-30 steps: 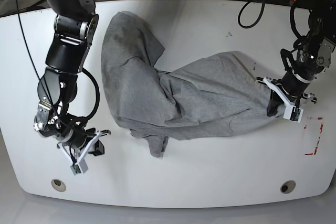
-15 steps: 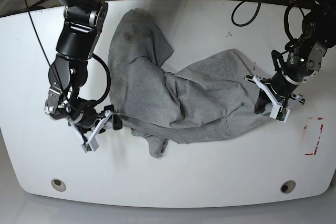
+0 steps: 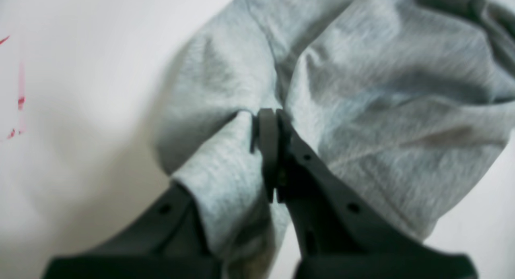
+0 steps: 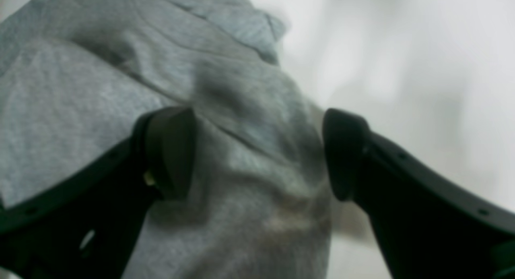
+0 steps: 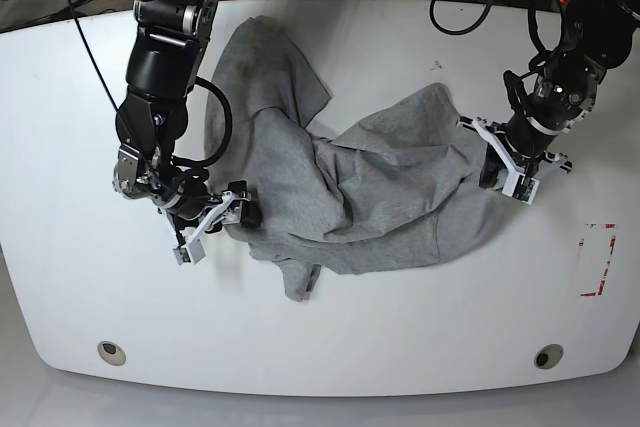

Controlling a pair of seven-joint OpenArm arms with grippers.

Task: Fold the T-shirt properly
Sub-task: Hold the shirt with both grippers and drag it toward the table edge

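The heather-grey T-shirt (image 5: 370,197) lies crumpled across the middle of the white table (image 5: 400,337); no lettering shows. My left gripper (image 5: 497,169) is at the shirt's right end. In the left wrist view this gripper (image 3: 267,126) is shut on a pinched fold of the T-shirt (image 3: 362,89). My right gripper (image 5: 238,211) is at the shirt's lower left edge. In the right wrist view the right gripper (image 4: 257,154) is open, its jaws wide apart on either side of a bunched part of the T-shirt (image 4: 249,122).
Red tape marks (image 5: 599,259) sit near the table's right edge and also show in the left wrist view (image 3: 19,102). Two round holes (image 5: 112,351) (image 5: 546,355) lie near the front edge. Black cables (image 5: 470,7) hang at the back.
My right gripper has moved down and right from bare table to the shirt's left edge. My left gripper has moved left, pulling the shirt's right end with it.
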